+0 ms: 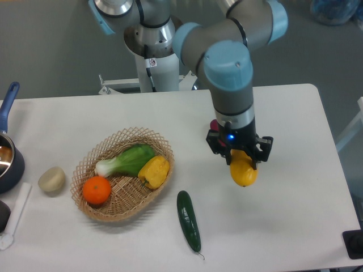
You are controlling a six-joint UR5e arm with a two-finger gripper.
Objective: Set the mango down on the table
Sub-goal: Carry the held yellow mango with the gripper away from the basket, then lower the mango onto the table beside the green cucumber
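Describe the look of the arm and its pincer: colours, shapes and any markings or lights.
The arm is built of thick silver-grey tubes joined by rounded joints with pale blue caps. Its wrist narrows to a black cylinder carrying a small lit blue light. The pincer is black, with angular, open-framed linkages on both sides. No loose cables show.

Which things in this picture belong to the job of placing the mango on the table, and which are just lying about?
Belong to the job:
smooth yellow-orange mango
two-finger gripper holding it
large white table

Just lying about:
woven wicker basket
round orange
lumpy yellow pepper
leafy green vegetable
dark green cucumber
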